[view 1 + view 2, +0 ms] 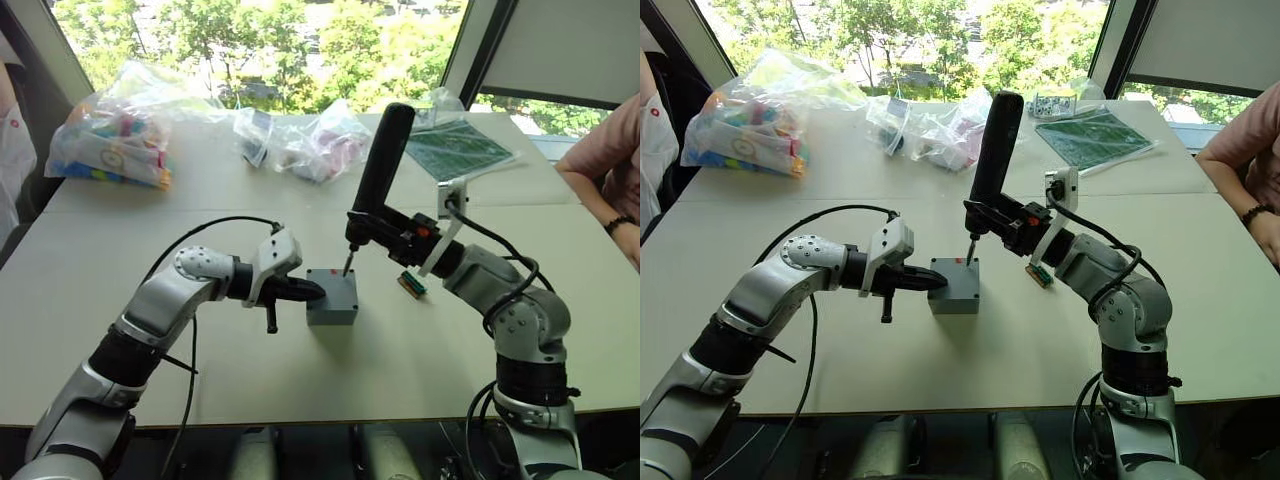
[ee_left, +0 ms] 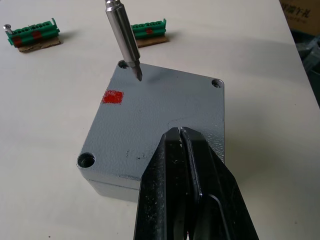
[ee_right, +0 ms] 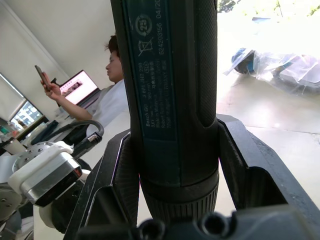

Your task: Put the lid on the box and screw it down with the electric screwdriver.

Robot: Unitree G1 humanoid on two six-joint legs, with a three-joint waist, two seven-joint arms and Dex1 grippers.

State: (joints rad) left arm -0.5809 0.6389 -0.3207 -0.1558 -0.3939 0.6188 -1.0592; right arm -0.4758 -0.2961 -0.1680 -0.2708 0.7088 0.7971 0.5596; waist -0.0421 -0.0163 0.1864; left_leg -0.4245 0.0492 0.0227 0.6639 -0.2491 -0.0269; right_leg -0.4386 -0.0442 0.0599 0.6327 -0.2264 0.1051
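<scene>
The right gripper (image 1: 1025, 222) clamps the long dark blue-black electric screwdriver (image 1: 992, 150) nearly upright, its thin metal bit (image 2: 126, 42) just above the shallow grey plastic lid (image 2: 150, 125), seated on the grey box (image 1: 332, 310) mid-table, just beside a corner screw hole (image 2: 121, 64). The left gripper (image 2: 187, 165), fingers pressed together and holding nothing, rests on the lid's opposite edge.

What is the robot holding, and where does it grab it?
The right gripper holds the electric screwdriver around its lower body, just above the tapered tip. The left gripper is shut and holds nothing; its tips rest on the lid.
</scene>
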